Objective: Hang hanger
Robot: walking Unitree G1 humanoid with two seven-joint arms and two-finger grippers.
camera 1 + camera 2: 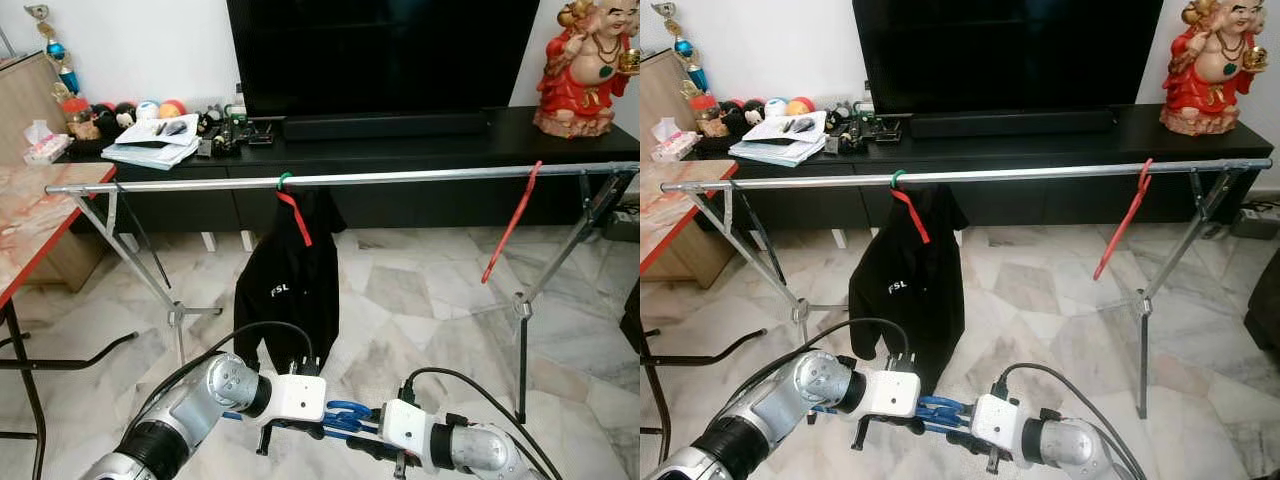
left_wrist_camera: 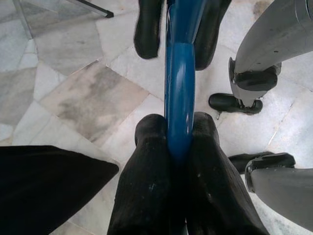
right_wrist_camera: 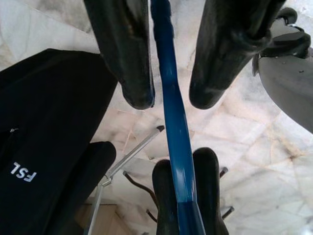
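Drying rail (image 1: 420, 177) spanned the frame on its folding legs, in front of the black TV console (image 1: 560, 135). Left to right on the rail: a black garment (image 1: 290, 285) on a red hanger with a green hook, then a bare red hanger (image 1: 510, 225) hooked near the right end. Low in the head views, between the two arms, sat the blue hanger (image 1: 345, 415), well below the rail and near the hem of the garment. Left end effector (image 2: 178, 142): fingers pressed together on the blue hanger's bar. Right end effector (image 3: 168, 95): fingers straddled the same bar with visible gaps either side, so apart, not gripping. Judged step: the hanger was held mid-air in a two-arm arrangement, hanging not yet started. Next move would call for one firm hold, raising the hanger above rail height, and bringing its hook down over the free stretch between garment and bare red hanger. Hook orientation could not be made out.
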